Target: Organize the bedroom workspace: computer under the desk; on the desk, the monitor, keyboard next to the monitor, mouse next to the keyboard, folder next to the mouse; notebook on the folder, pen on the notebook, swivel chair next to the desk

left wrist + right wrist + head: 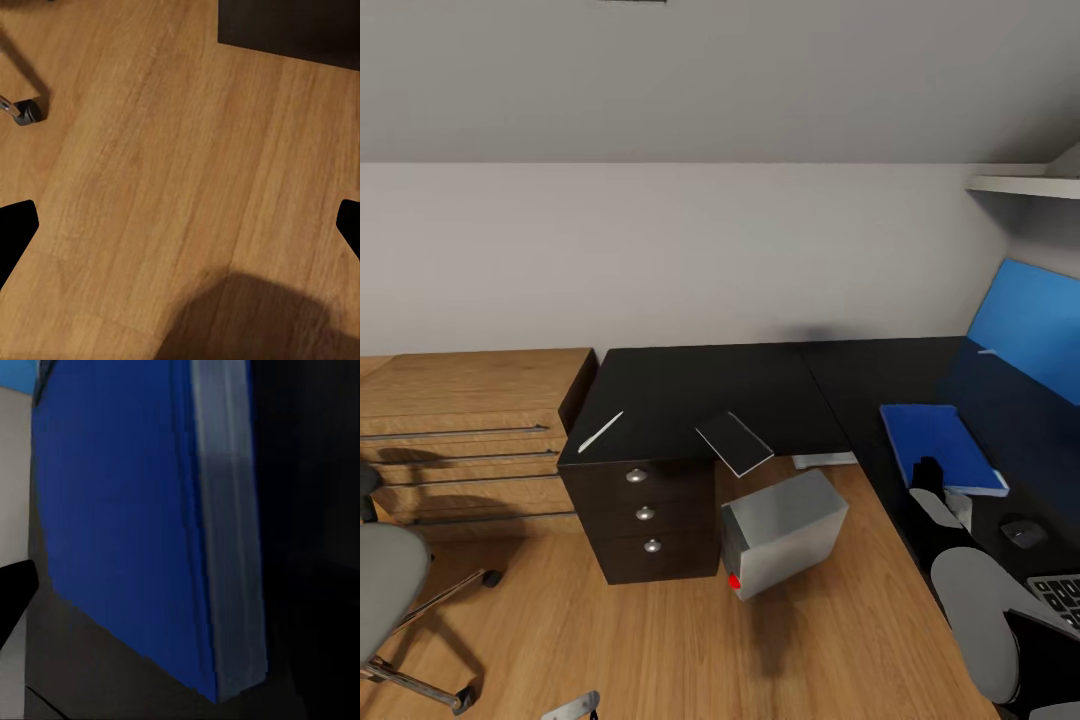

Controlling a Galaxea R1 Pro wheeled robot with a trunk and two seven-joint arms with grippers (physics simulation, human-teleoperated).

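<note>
- Blue folder (943, 447) lies flat on the black desk (700, 395), just ahead of the right pincer (927, 473), which hovers over its near edge; whether it is released or clenched cannot be told.
- Left pincer (180, 225), fingers spread wide, hangs over wooden floor (150, 165).
- Notebook (734, 443), pen (600, 432) lie well left of the right pincer; mouse (1022, 532) near its right.

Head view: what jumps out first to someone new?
The bright-blue folder lying flat on the glossy black desk, with the right claw just at its near edge. Next, the pale grey computer on the wooden floor beside the drawer unit, tipped askew with its red button low. The notebook overhangs the desk's front edge.
</note>
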